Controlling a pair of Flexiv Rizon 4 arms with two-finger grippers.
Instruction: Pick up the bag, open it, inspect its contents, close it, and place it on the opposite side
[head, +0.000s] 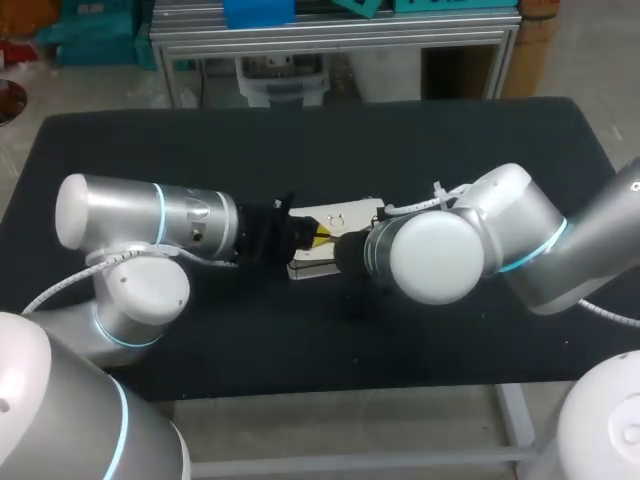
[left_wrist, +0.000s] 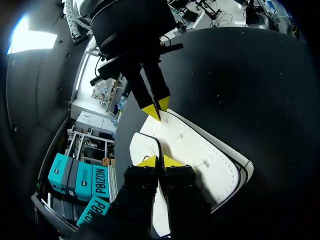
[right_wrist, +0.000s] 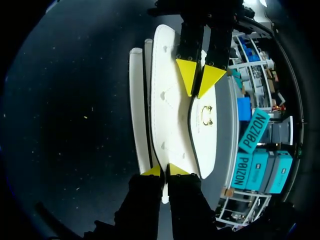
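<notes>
White bag (head: 335, 215) is pinched at its flap's edge by left hand (left_wrist: 160, 161) and near one end by right hand (right_wrist: 164, 170).

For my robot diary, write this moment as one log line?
left hand: shut on white bag | right hand: shut on it near one end | bag: table's middle

White bag (head: 342, 214), black edging; plain black table (head: 300, 150)
</notes>
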